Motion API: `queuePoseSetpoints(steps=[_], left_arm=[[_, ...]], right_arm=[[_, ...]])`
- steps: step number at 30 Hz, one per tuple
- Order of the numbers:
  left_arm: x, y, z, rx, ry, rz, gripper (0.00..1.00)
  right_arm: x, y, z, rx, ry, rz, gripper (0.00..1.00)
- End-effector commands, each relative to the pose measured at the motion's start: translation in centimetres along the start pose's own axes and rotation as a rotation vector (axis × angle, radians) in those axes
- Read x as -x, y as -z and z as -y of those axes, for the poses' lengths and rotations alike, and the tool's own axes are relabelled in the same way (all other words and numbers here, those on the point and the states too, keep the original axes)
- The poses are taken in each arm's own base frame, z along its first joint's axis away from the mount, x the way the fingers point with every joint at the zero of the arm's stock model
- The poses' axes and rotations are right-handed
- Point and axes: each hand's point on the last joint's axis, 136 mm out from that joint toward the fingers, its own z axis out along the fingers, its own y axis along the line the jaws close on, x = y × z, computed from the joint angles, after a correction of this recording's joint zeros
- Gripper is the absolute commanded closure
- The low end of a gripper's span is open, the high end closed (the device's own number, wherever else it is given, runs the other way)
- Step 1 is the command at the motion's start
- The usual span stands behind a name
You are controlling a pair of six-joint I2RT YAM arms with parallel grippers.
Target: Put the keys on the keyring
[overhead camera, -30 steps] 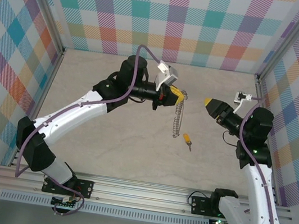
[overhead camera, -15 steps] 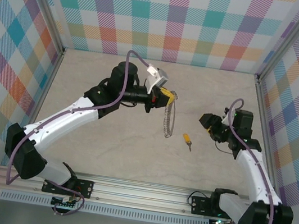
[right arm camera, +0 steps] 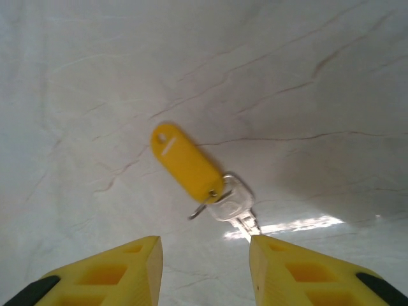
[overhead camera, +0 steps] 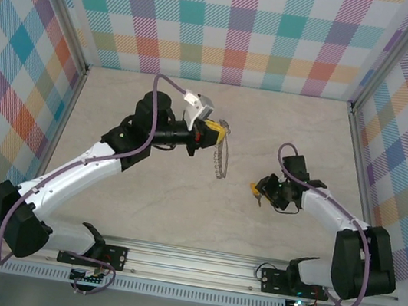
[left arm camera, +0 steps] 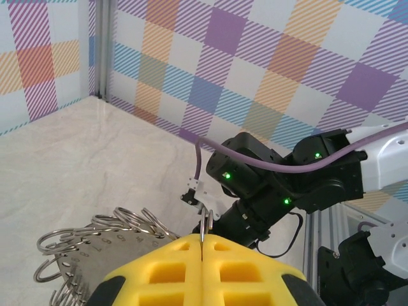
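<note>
A little right of the table's middle, the right pincer [right arm camera: 203, 247] hangs low with its yellow fingers [right arm camera: 127, 268] parted and nothing in its hold; the small key [right arm camera: 187, 162], yellow at the head, lies flat on the table just ahead of them, its metal blade at the tip of one finger. Farther back, over the middle of the table, the left pincer [left arm camera: 201, 245] is closed tight on the rim of the ring [left arm camera: 102, 252], whose wire loops [left arm camera: 57, 245] fan out along its edge.
</note>
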Motion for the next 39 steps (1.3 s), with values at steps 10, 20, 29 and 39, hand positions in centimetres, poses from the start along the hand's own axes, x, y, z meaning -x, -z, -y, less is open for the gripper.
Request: queuePoseSetpoints(steps=[10,20,29,39], left_arm=[[1.6,1.5,0.4,-0.003,-0.031,0.094,1.00],[1.8,1.9,0.5,-0.008,-0.033,0.105,1.00],[1.5,1.9,0.5,-0.017,-0.026,0.100,1.00],[1.3,1.6,0.4,-0.025,-0.017,0.096,1.00]], right_arm=[[0.9,-0.6,-1.3,-0.091,-0.011,0.044,0.60],[0.4,-2.0,-1.8,-0.108,0.003,0.019,0.65],[0.1,-3.1,-1.6,-0.121,0.004,0.003,0.75],[-0.3,-3.0,-1.3,-0.116,0.013,0.000,0.91]])
